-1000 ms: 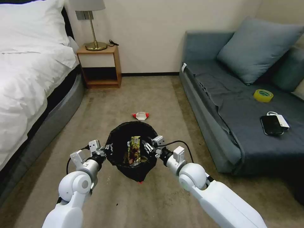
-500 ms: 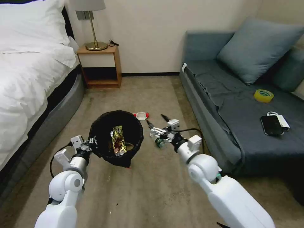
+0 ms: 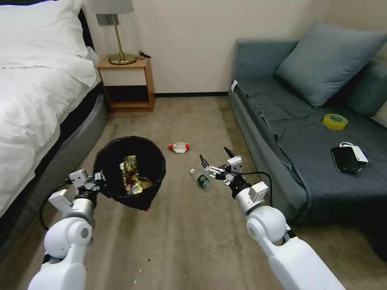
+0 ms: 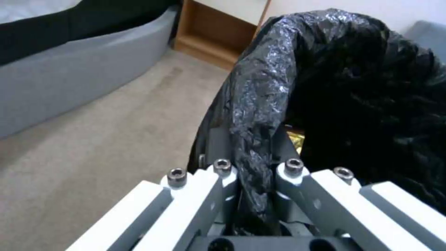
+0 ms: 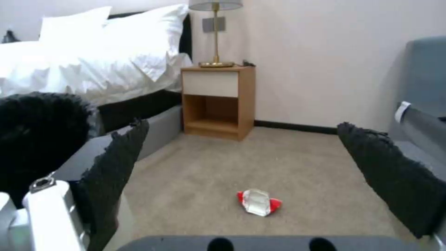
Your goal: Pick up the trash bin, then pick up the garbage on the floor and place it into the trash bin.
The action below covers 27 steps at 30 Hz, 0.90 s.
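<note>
Progress looks to be about halfway, judged from how things lie. Nearest on the left, the left tool (image 3: 98, 177) is clamped on the rim of the trash bin (image 3: 131, 171), pinching the black bag (image 4: 260, 115) between its fingers and holding the bin off the carpet (image 3: 193, 241), so the pick-up step is done. Inside the bin a gold-brown wrapper (image 3: 130, 177) lies against the liner with something tan beside it, too dim to name. To the right, at about the same depth, the right tool (image 3: 217, 162) hangs well above the floor with its two dark fingers spread wide and nothing between them. Just left of it and below, the small bottle (image 3: 200, 179) with the green label lies on its side on the carpet, not touched. A little farther off, between bin and sofa (image 3: 306, 133), the red-and-white wrapper (image 3: 179, 147) sits alone on the floor. Those two pieces are what remains to collect.
</note>
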Tool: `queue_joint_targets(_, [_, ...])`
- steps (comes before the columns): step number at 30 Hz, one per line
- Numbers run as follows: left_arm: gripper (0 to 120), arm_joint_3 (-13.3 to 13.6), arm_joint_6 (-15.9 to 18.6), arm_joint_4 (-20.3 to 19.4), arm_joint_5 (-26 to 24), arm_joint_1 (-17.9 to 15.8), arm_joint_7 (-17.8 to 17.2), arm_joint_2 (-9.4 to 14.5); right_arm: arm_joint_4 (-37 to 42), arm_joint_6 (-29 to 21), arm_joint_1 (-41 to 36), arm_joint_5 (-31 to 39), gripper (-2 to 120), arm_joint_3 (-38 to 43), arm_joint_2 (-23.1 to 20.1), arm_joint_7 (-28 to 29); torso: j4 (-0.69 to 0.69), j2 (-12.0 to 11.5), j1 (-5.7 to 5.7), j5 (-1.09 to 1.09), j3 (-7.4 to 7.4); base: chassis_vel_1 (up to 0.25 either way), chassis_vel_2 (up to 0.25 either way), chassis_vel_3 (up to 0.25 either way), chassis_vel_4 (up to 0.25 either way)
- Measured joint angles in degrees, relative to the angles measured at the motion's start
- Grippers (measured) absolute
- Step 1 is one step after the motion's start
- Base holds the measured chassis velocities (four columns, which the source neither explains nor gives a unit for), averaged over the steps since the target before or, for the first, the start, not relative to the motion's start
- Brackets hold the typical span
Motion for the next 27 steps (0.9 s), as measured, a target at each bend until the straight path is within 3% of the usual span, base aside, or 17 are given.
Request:
queue_joint_targets(12, [4, 0.5, 0.3, 0.0, -0.4, -0.6, 0.0, -0.3, -0.1, -1.0, -0.7, -0.7, 100, 0.0, 0.7, -1.0, -0.01, 0.0, 0.00, 0.01, 0.00, 0.000, 0.000, 0.000, 0.000])
queue_joint_targets(27, [4, -0.8, 0.4, 0.5, -1.2, -1.1, 0.0, -0.3, -0.8, -0.6, -0.5, -0.9, 100, -0.6, 1.0, -2.1, -0.01, 0.0, 0.00, 0.01, 0.00, 0.000, 0.000, 0.000, 0.000])
